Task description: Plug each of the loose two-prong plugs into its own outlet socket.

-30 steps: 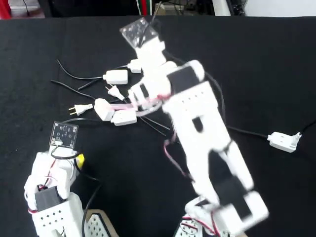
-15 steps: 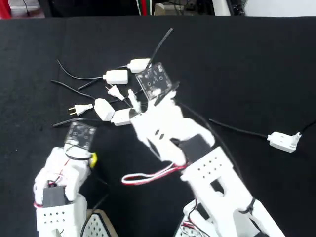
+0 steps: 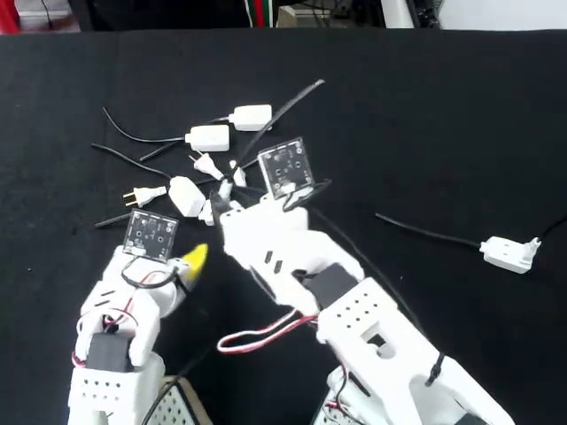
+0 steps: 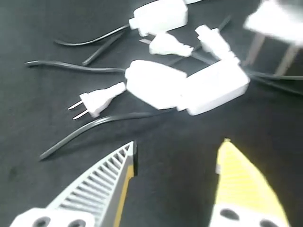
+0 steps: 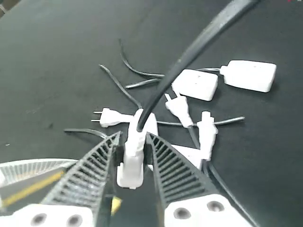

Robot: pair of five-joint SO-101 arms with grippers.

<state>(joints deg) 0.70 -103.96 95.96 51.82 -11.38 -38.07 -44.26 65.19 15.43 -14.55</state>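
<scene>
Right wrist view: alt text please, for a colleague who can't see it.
The right gripper grips a white plug whose black cord trails away. Beyond it, on the black table, lie loose white two-prong plugs and two white outlet blocks.

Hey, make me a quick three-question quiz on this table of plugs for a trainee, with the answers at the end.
1. True or false: the right gripper is shut on a white plug with a thick black cord.
2. The left gripper is: A) open above the black table; B) shut on a plug; C) shut on a cord.
3. In the high view, toward which edge of the picture does the lone white block on a thin black cord lie?
Key: 1 true; 2 A; 3 the right edge.
</scene>
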